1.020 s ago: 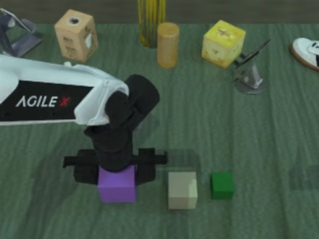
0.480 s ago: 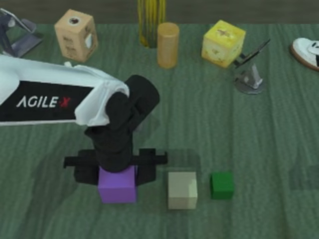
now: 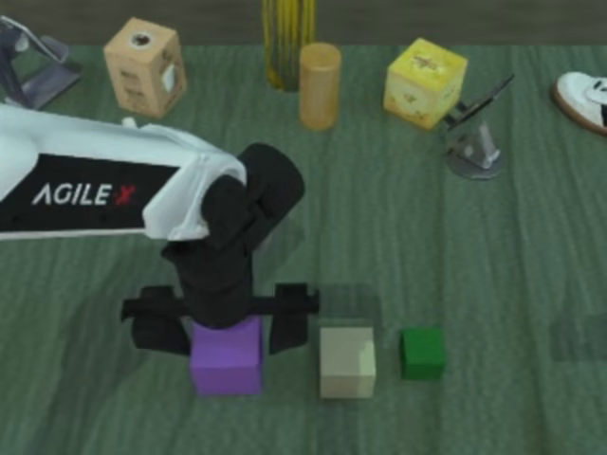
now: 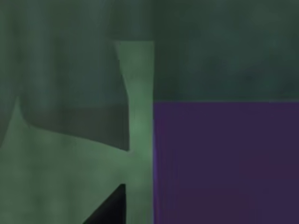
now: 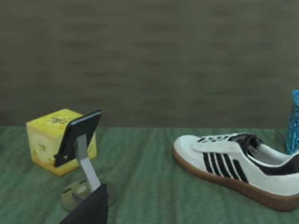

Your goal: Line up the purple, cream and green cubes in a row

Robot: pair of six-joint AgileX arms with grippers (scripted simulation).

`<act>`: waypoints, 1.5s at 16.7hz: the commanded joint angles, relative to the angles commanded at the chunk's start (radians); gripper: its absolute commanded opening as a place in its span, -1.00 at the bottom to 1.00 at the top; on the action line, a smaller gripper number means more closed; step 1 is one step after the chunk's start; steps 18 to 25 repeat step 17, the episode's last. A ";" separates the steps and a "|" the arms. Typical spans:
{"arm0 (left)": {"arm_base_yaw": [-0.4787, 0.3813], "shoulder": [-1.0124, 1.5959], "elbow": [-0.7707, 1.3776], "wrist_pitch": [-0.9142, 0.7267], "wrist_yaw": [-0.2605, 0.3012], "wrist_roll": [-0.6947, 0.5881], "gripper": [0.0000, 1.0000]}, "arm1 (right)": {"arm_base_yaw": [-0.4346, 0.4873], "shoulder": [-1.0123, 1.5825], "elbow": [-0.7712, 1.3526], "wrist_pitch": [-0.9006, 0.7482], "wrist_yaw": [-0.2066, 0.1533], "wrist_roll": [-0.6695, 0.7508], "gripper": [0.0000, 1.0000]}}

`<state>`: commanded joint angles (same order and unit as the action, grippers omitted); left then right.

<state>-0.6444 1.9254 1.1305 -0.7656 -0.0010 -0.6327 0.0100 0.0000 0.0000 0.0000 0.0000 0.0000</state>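
The large purple cube [image 3: 226, 358] rests on the green mat, first on the left in a row with the cream cube [image 3: 347, 361] and the small dark green cube [image 3: 422, 353]. My left gripper [image 3: 223, 332] hangs over the purple cube's far part, open, with one finger on each side. In the left wrist view a strip of mat separates the dark fingertip [image 4: 112, 207] from the purple cube [image 4: 224, 163]. My right gripper is out of the top view; its wrist view shows one dark finger [image 5: 91, 207] with nothing held.
Along the back stand a tan carton with a round hole [image 3: 144, 66], yellow sticks [image 3: 287, 38], an orange cylinder [image 3: 320, 85], a printed yellow cube [image 3: 425, 81] and a phone stand [image 3: 471, 142]. A white sneaker [image 3: 583, 100] lies at the right edge.
The left gripper's fingers have spread apart, letting go of the purple cube, which now sits on the mat. The cream and green cubes have not moved.
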 joint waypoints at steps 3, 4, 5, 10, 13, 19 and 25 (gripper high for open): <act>0.000 0.000 0.000 0.000 0.000 0.000 1.00 | 0.000 0.000 0.000 0.000 0.000 0.000 1.00; 0.000 0.000 0.000 0.000 0.000 0.000 1.00 | 0.000 0.000 0.000 0.000 0.000 0.000 1.00; 0.000 0.000 0.000 0.000 0.000 0.000 1.00 | 0.000 0.000 0.000 0.000 0.000 0.000 1.00; 0.004 -0.016 0.031 -0.042 0.000 -0.003 1.00 | 0.000 0.000 0.000 0.000 0.000 0.000 1.00; 0.012 -0.061 0.095 -0.170 -0.001 -0.006 1.00 | 0.000 0.000 0.000 0.000 0.000 0.000 1.00; 0.019 -0.113 0.154 -0.266 -0.001 -0.004 1.00 | 0.000 0.000 0.000 0.000 0.000 0.000 1.00; 0.019 -0.113 0.154 -0.266 -0.001 -0.004 1.00 | 0.000 0.000 0.000 0.000 0.000 0.000 1.00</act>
